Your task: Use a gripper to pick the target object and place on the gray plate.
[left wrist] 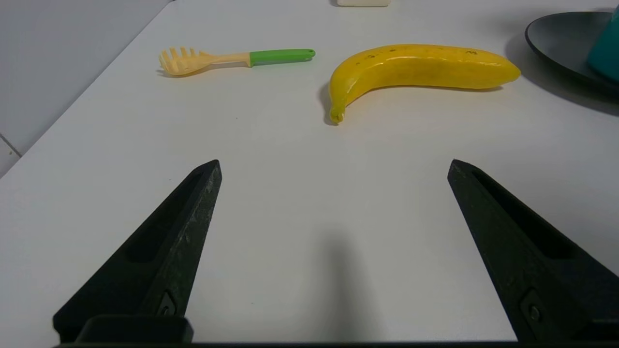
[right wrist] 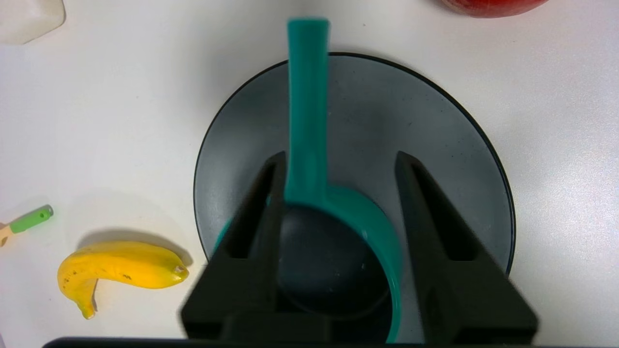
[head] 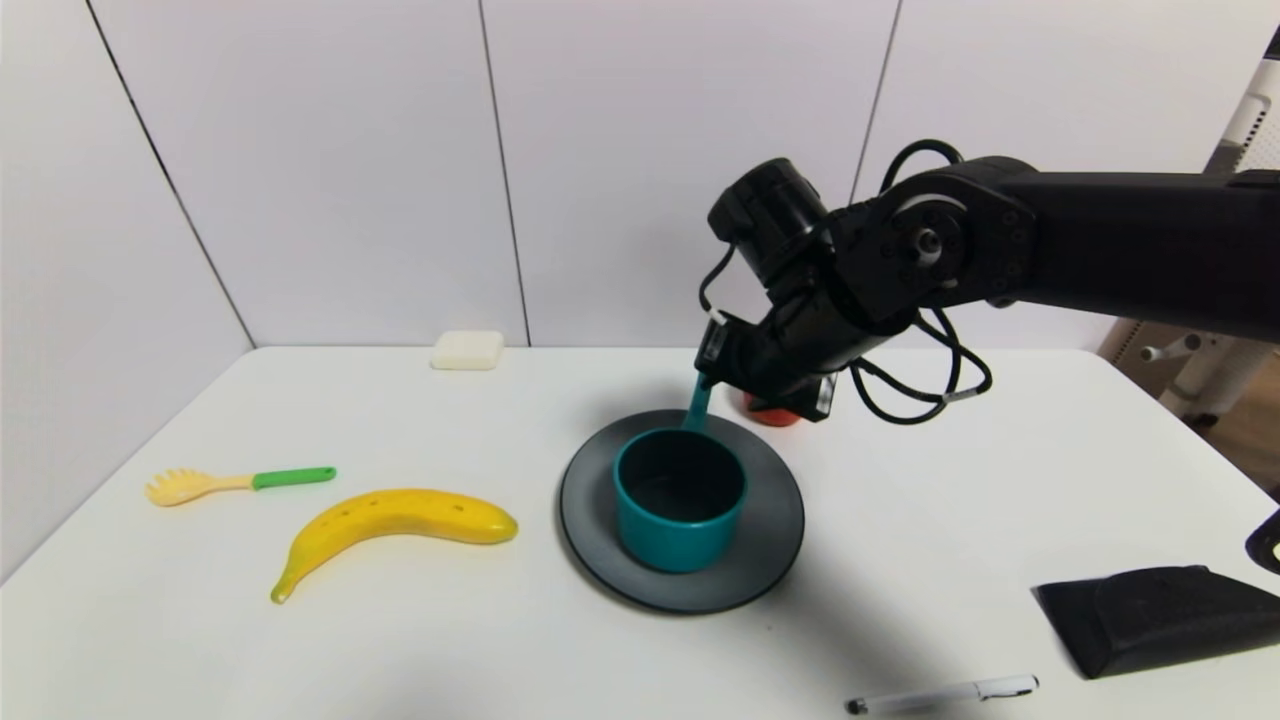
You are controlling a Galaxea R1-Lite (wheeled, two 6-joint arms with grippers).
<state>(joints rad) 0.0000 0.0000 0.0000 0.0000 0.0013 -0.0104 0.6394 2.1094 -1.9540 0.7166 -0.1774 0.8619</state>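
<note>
The teal saucepan [head: 680, 520] stands upright on the gray plate [head: 770, 565] at the table's middle, its straight handle [head: 698, 402] pointing to the far side. My right gripper [head: 706, 378] hovers over the handle's far end. In the right wrist view the gripper [right wrist: 341, 157] is open, its fingers on either side of the handle [right wrist: 307, 96]: one finger lies against it and the other stands well apart, over the plate [right wrist: 435, 145]. My left gripper [left wrist: 333, 164] is open and empty, low over bare table, out of the head view.
A yellow banana [head: 400, 520] and a pasta fork with a green handle [head: 240, 483] lie left of the plate. A red apple [head: 770, 413] sits just behind it, under the right arm. A white block [head: 467, 350] is at the back; a black pouch [head: 1160, 615] and a pen [head: 945, 693] are front right.
</note>
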